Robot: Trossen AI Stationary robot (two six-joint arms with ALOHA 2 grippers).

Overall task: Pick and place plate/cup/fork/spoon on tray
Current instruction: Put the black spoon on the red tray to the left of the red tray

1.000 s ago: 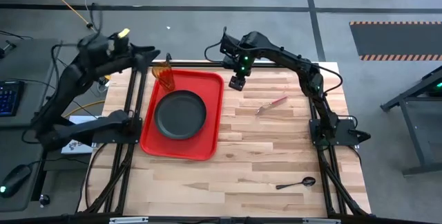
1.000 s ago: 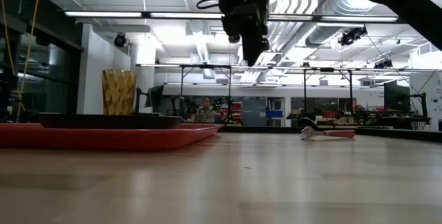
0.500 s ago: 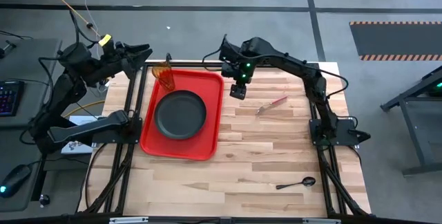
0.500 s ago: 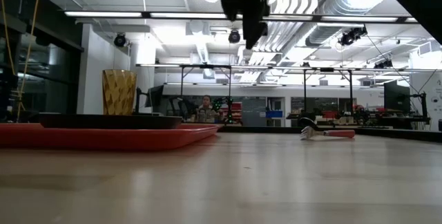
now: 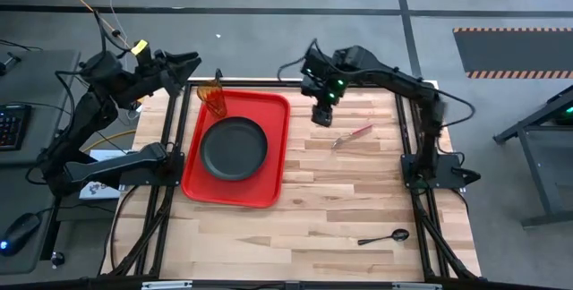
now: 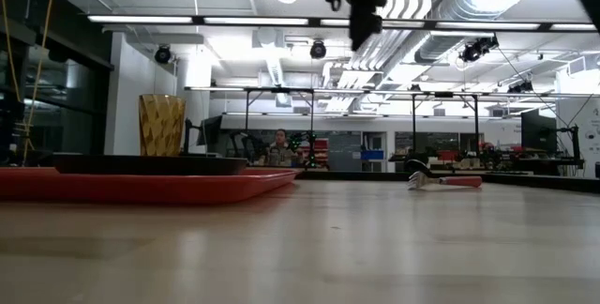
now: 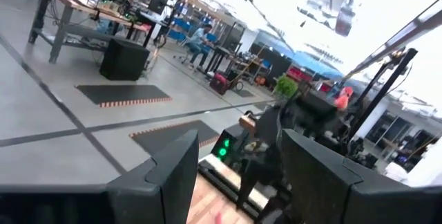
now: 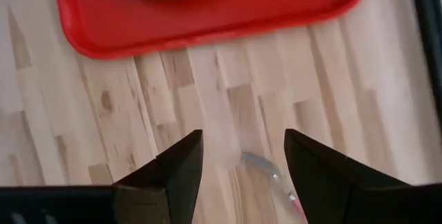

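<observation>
I have the right gripper (image 5: 323,115) high above the table's far edge, between the red tray (image 5: 273,151) and the fork (image 5: 353,134); its fingers (image 8: 173,165) stand apart with nothing between them. The wrist view looks down past them at the fork's tines (image 8: 259,163), with a descent not yet begun. The tray lies at the table's left side, carrying the dark plate (image 5: 234,147) at its centre and the amber cup (image 5: 215,98) upright in its far left corner. The spoon (image 5: 385,236) lies near the near right corner, well apart from everything. The left gripper (image 5: 183,62) waits off the table beyond its far left corner, fingers (image 7: 166,175) parted and empty.

In the low view the right gripper (image 6: 361,22) is cut off at the top. The fork's handle runs out of the right wrist view. The spoon shows only from above.
</observation>
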